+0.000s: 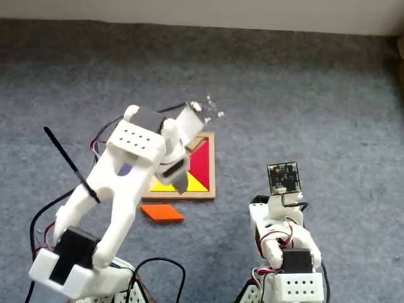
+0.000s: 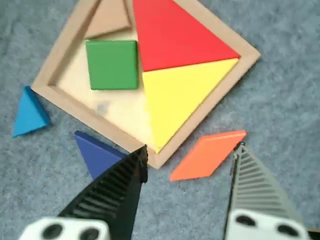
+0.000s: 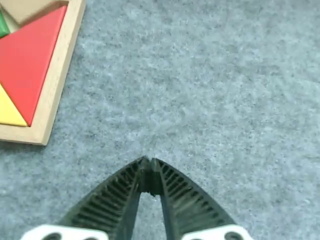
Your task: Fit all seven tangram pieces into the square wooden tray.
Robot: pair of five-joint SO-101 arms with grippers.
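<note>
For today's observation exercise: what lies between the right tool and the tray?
Bare grey carpet separates the right tool from the tray, per right wrist view.

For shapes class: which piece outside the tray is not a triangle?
The orange parallelogram; the light blue piece and dark blue piece are triangles.

Quick count: one square wooden tray (image 2: pixel 209 102) and seven tangram pieces total. Four are inside the tray: red triangle (image 2: pixel 175 35), yellow triangle (image 2: pixel 180 95), tan triangle (image 2: pixel 110 20), green square (image 2: pixel 112 64). Three are outside the tray on the worktop (image 2: pixel 280 125): light blue triangle (image 2: pixel 29 112), dark blue triangle (image 2: pixel 97 155), orange parallelogram (image 2: pixel 207 155). By shape that's five triangles, one square, one parallelogram. Robot side: two arms, left arm (image 1: pixel 120 183) and right arm (image 1: pixel 281 233), one pincer each, so left pincer (image 2: pixel 192 146) plus right pincer (image 3: pixel 150 160) makes two
</note>
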